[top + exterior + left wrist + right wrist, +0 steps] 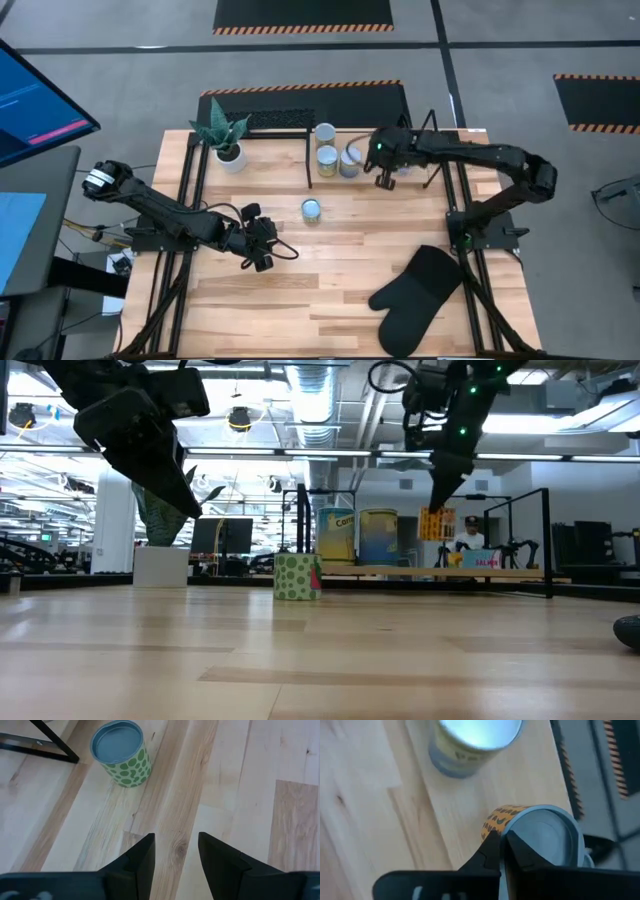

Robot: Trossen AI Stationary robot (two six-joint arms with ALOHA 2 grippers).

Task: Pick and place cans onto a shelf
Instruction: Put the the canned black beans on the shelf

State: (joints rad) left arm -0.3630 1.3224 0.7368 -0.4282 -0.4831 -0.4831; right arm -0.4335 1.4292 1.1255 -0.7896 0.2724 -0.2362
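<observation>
My right gripper (502, 845) is shut on a can with an orange label and a grey top (545, 835). It holds the can up in the air over the middle of the shelf. Four cans (327, 155) stand on the shelf's wood base (290, 150), between its black bars. A green-dotted can with a blue top (121, 752) stands upright on the table (311, 210). My left gripper (176, 855) hovers open above the table, a little to the near left of that can (262, 255), with nothing between its fingers. My right gripper pinches the rim of the orange can's top (506, 831) between its two fingertips. The fingers come slanting down from above. The can hangs below them (437, 525), close to upright and lifted clear of the shelf and the table.
A white plant pot (230, 155) stands by the shelf's left end. A black oven mitt (415, 290) lies at the near right of the table. Bare wood lies between the mitt and the green-dotted can. A person (470, 535) sits in the room behind.
</observation>
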